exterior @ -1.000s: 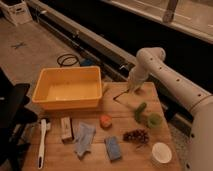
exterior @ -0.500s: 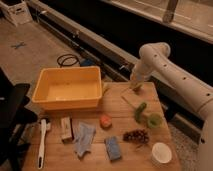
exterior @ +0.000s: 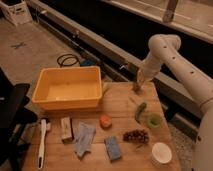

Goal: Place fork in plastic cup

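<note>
The gripper (exterior: 136, 88), its grip impossible to tell, hangs at the table's (exterior: 119, 106) far edge, the plastic cup (exterior: 154, 120) nearer the camera.

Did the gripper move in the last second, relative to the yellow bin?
Yes. The gripper has shifted to the right in the camera view, farther from the yellow bin.

A single camera looks down at a slant from high above the near side of the wooden table (exterior: 120, 107), facing across it toward the floor (exterior: 30, 55) beyond the yellow bin (exterior: 67, 104). It stands back enough to take in the bin and nearly the whole tabletop. The arm (exterior: 165, 55) enters from the bin's right, with its gripper (exterior: 137, 86) right of the bin's far corner.
</note>
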`<state>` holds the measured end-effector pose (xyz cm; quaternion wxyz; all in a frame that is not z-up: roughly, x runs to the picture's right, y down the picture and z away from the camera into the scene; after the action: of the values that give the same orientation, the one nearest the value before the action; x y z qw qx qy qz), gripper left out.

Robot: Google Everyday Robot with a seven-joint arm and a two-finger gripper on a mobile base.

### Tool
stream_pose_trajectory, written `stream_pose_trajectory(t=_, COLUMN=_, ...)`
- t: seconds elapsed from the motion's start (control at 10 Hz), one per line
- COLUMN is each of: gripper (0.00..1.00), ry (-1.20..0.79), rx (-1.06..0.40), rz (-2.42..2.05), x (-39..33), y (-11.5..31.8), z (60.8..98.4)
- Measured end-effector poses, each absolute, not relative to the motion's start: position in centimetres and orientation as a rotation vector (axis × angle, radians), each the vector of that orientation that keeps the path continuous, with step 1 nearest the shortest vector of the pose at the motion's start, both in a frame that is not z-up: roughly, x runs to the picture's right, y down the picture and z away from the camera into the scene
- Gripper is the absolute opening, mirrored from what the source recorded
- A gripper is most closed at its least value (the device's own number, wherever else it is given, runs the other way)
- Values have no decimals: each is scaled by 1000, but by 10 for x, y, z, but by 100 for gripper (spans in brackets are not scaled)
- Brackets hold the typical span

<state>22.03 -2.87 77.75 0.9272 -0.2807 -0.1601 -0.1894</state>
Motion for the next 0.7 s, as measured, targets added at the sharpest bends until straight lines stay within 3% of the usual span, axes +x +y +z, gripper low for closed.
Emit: stream_pose_trajectory(t=0.7, gripper=0, ry=-250, rx=-717, rz=-283, x=271, y=12, z=722)
